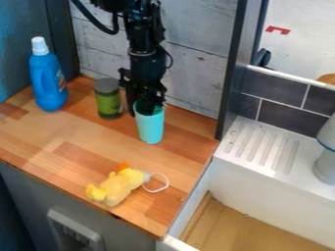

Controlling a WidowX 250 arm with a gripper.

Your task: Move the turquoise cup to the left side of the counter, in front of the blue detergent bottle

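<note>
A whitish wall (200,59) backs the wooden counter (49,139).

Inside of cup (151,130) mostly hidden by gripper (142,109) — arm (145,59) cut off up top. Grey item (325,164) cut off right — label (60,81) on blue bottle (43,90) blurred (too small).

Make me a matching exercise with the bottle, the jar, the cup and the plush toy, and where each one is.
1. Blue bottle
2. Green jar
3. Turquoise cup
4. Yellow plush toy

A. Right at the gripper
B. Lying near the front edge of the counter
C. Farthest left
D. Standing between bottle and cup

Pairs: 1-C, 2-D, 3-A, 4-B
</note>
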